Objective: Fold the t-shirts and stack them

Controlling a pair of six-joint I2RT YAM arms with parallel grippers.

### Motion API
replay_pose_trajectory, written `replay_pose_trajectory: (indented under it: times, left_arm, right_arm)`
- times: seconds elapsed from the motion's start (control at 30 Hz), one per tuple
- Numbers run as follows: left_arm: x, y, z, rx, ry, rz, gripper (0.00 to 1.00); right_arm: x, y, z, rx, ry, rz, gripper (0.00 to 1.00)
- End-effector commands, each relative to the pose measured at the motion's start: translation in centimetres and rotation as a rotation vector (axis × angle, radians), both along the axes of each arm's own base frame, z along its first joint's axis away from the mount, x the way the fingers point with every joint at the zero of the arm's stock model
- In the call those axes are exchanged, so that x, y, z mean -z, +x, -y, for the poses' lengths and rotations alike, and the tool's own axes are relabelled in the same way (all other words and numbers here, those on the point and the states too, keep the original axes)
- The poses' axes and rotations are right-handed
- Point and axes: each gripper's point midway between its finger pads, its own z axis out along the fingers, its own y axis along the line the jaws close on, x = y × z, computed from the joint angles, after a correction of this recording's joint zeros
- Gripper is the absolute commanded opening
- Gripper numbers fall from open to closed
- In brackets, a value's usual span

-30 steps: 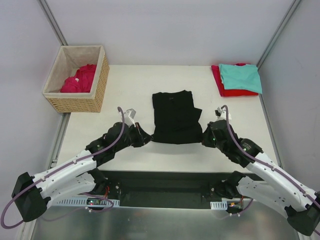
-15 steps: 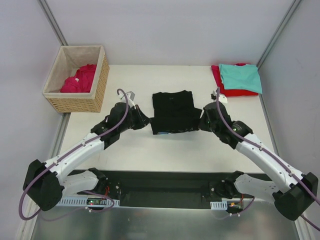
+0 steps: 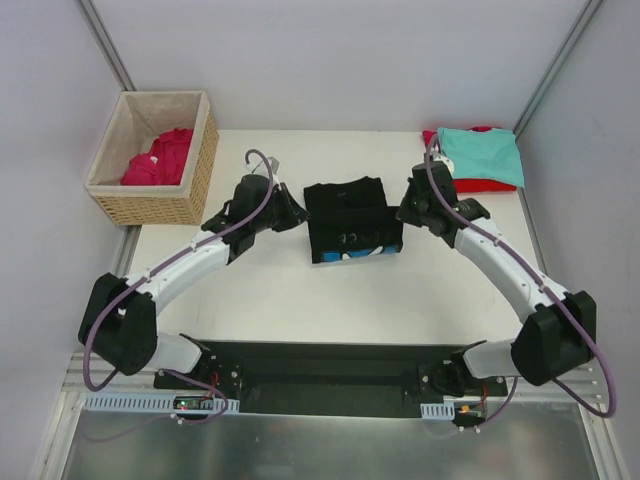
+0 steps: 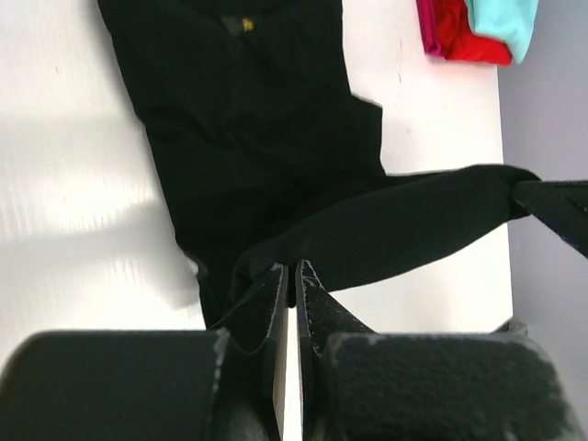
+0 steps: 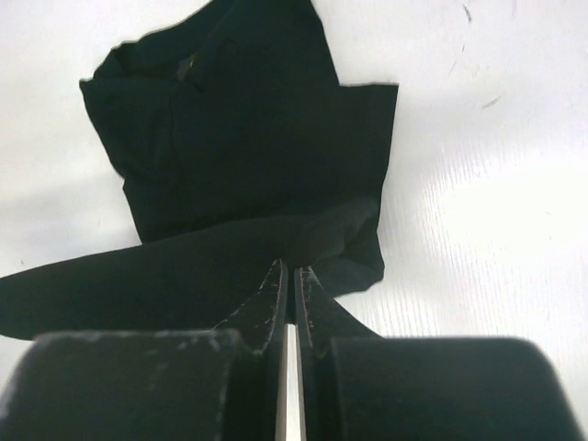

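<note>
Wicker with a beige lining forms the basket (image 3: pixel 150 208) at the far left corner of the white table (image 3: pixel 270 290). A crumpled crimson-pink t-shirt (image 3: pixel 160 160) lies inside it.

Just right of the basket, the left gripper (image 3: pixel 299 217) reaches toward the middle of the table. Its jaws are pressed together on the left end of the near hem of the black t-shirt (image 3: pixel 345 205). In the left wrist view the same gripper (image 4: pixel 294 276) pinches a fold of black cloth with no gap between the fingertips. From there the hem runs rightward as a taut band above the rest of the shirt (image 4: pixel 248 119), which lies flat with its collar toward the far side.

The black t-shirt occupies the centre of the table, midway between the two arms. Its lower part is doubled back over the body, and small white-and-blue marks show along the near folded edge.

The right gripper (image 3: pixel 404 212) is likewise closed, clamping the right end of that hem. The right wrist view shows its fingertips (image 5: pixel 292 276) meeting on the black band, with the shirt (image 5: pixel 248 138) spread beyond.

At the far right corner, well apart from the black shirt, a folded teal t-shirt (image 3: pixel 482 155) rests on top of a folded red t-shirt (image 3: pixel 478 184).
</note>
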Motion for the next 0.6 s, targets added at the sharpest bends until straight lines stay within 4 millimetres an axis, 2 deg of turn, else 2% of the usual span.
replay_pose_trajectory:
  times: [0.0,0.07,0.1,0.17,0.2,0.23,0.3,0.33,0.37,0.43,0.47,0.5,0.53,0.57]
  left_arm:
    - [-3.2,4.2,0.3,-0.008,-0.030,0.095,0.00]
    - [-3.8,5.7,0.1,-0.023,-0.041,0.108,0.00]
    - [-4.1,6.2,0.0,-0.028,-0.044,0.113,0.00]
    - [-5.0,7.4,-0.3,-0.037,-0.056,0.126,0.00]
    - [-5.9,7.9,-0.3,-0.039,-0.066,0.141,0.00]
    - [-5.8,8.3,-0.3,-0.042,-0.067,0.137,0.00]
    - [-6.4,9.1,-0.6,-0.047,-0.074,0.148,0.00]
    - [-6.2,9.4,-0.6,-0.046,-0.072,0.144,0.00]
    - [-6.1,9.6,-0.7,-0.050,-0.069,0.144,0.00]
    - [-5.5,10.5,-0.9,-0.057,-0.066,0.134,0.00]
    - [-5.3,10.8,-0.9,-0.056,-0.066,0.127,0.00]
    - [-5.3,11.2,-1.0,-0.060,-0.070,0.132,0.00]
    - [-4.4,11.7,-0.9,-0.057,-0.068,0.113,0.00]
    - [-4.1,12.1,-0.8,-0.057,-0.068,0.105,0.00]
  right_arm:
    - [-3.4,4.1,-0.6,-0.008,0.037,0.093,0.01]
    - [-3.1,5.2,-0.6,-0.005,0.039,0.082,0.01]
    - [-4.0,5.8,-0.8,-0.008,0.044,0.102,0.01]
    - [-4.0,6.8,-0.6,-0.001,0.044,0.100,0.01]
    - [-4.9,7.4,-0.9,-0.010,0.055,0.116,0.01]
    - [-4.3,8.0,-1.0,-0.006,0.050,0.100,0.01]
    - [-4.3,8.7,-1.2,-0.009,0.056,0.093,0.01]
    - [-4.8,9.3,-1.4,-0.007,0.061,0.103,0.01]
    - [-4.1,9.8,-1.5,-0.004,0.057,0.090,0.01]
    - [-4.2,10.8,-1.6,0.001,0.065,0.096,0.01]
    - [-3.3,11.4,-1.8,0.000,0.062,0.081,0.01]
    - [-3.1,11.9,-1.8,0.000,0.067,0.074,0.01]
    - [-3.3,12.5,-2.0,0.002,0.072,0.080,0.01]
    - [-2.2,13.0,-2.1,0.004,0.067,0.058,0.01]
